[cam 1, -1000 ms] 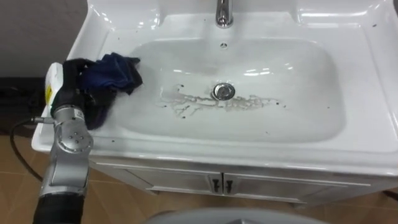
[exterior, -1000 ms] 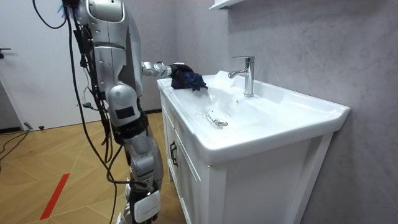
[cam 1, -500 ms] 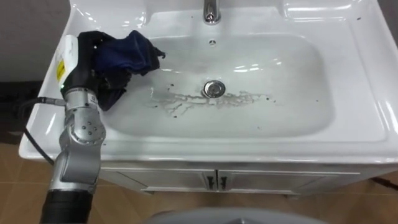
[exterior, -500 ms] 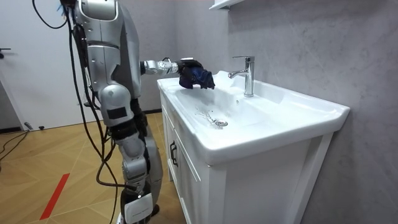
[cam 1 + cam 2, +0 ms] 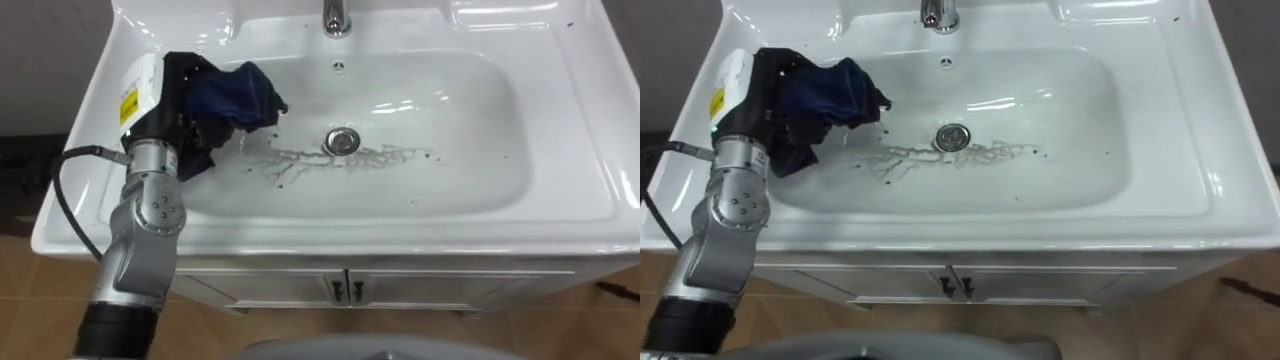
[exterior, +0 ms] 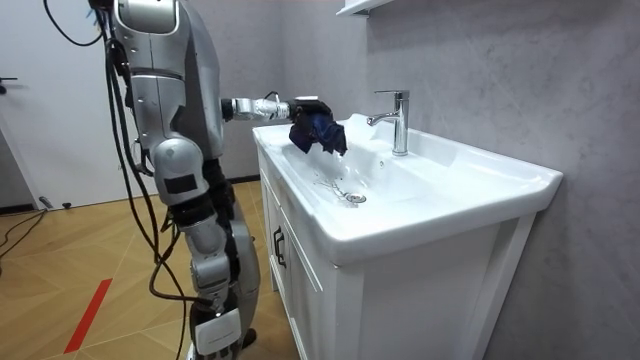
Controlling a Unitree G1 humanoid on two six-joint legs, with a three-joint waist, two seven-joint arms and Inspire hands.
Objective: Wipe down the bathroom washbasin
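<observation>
A white basin (image 5: pixel 560 200) (image 5: pixel 1160 190) (image 6: pixel 470 185) is set in a vanity top, with a chrome drain (image 5: pixel 343 140) (image 5: pixel 952 136) in the middle and thin dirty streaks (image 5: pixel 330 160) beside it. My left hand (image 5: pixel 165 105) (image 5: pixel 760 95) (image 6: pixel 300 106) is shut on a dark blue cloth (image 5: pixel 238 95) (image 5: pixel 835 92) (image 6: pixel 320 133). Hand and cloth hang over the basin's left part, and the cloth droops toward the bowl. In the room view I stand at the vanity's front with the left arm stretched out over it.
A chrome tap (image 5: pixel 335 15) (image 6: pixel 398 120) stands at the basin's back edge. Small dark specks dot the rim. Below the top are white cabinet doors with dark handles (image 5: pixel 345 291). A grey wall rises behind the vanity.
My left hand has carried the cloth from the basin's left rim rightward and out over the bowl, closer to the drain. The head camera has shifted slightly too.
</observation>
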